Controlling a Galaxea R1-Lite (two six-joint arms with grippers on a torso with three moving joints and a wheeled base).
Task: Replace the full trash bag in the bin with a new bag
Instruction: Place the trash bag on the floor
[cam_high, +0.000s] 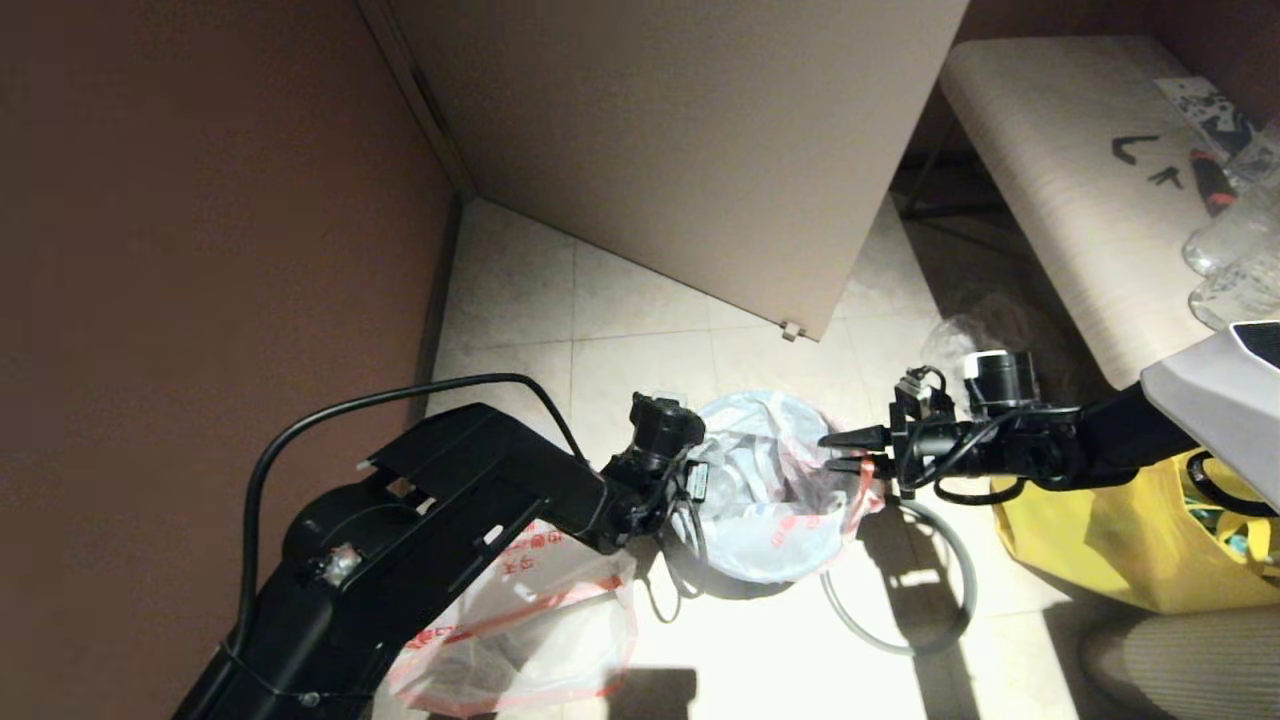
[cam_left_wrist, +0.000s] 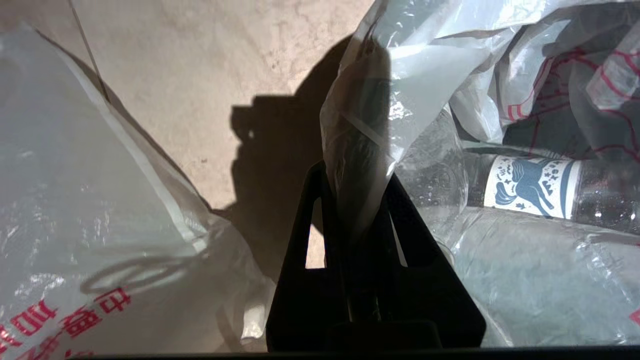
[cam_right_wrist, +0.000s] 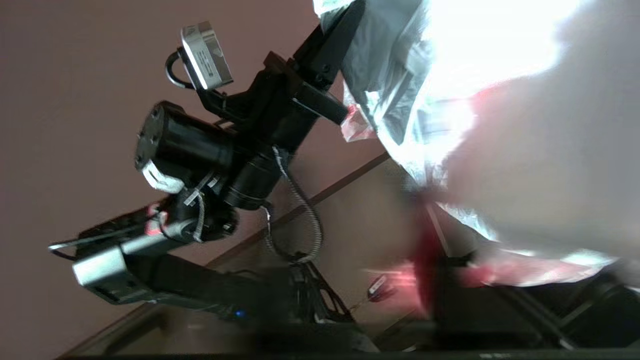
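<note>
Left and right wrist views both show the left gripper (cam_left_wrist: 357, 200) clamped on the full trash bag's (cam_left_wrist: 500, 150) film.

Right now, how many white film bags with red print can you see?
2. The full trash bag sits in the bin, its rim pinched by the left claw while the right claw closes on it. The new bag lies slack on the floor under the left arm.
</note>
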